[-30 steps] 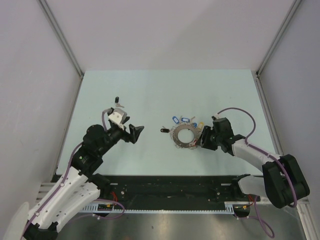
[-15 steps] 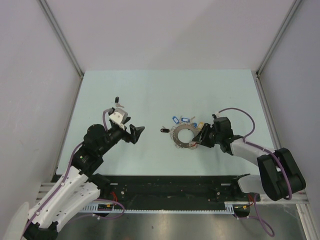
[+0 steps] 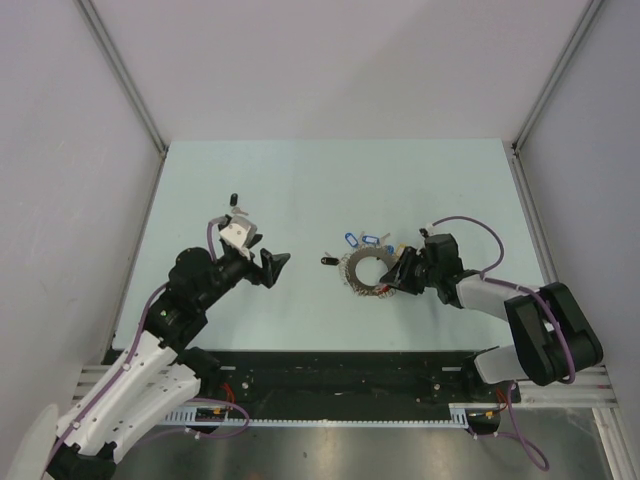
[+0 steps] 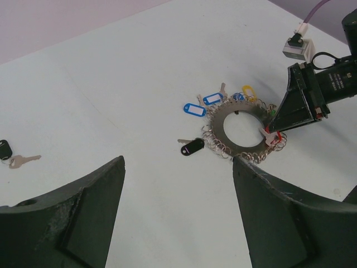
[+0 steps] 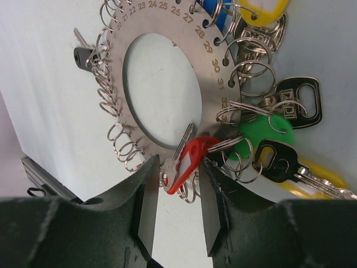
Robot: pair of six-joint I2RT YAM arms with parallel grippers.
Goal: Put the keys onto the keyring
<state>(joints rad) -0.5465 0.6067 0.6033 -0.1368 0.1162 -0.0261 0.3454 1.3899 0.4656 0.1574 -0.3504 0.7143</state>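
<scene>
1. The left claw (image 3: pixel 262 258), black and two-fingered, stands wide open and empty above the pale green desk (image 3: pixel 300 180), well to the left of the work. It has not moved in the last second.
2. The right claw (image 3: pixel 398 272) has crept forward toward the keyring, and its jaws have narrowed. They now flank the red-headed key (image 5: pixel 188 159). The wrist view does not show whether they already pinch it.
3. The keyring (image 5: pixel 215 84) is a flat silver metal disc with a large round hole. Numbered holes along its rim carry small wire split rings. It lies flat on the desk directly ahead of the right claw, with no visible shift.
4. The red-headed key rests on the fringe of split rings at the disc's near rim. I cannot tell whether it is threaded onto one.
5. A green plastic tag (image 5: pixel 262 134) and a black-headed key (image 5: pixel 295 100) crowd just beside it. Two blue tags (image 4: pixel 212 99) lie at the far rim.
6. Farthest off, a loose silver key with a black fob (image 3: pixel 232 200) lies well apart.
7. Judgement: the narrowing jaws indicate that the grasp of the red-headed key is under way and that threading is not yet confirmed. The risk is snagging neighbouring split rings or dragging the disc.
</scene>
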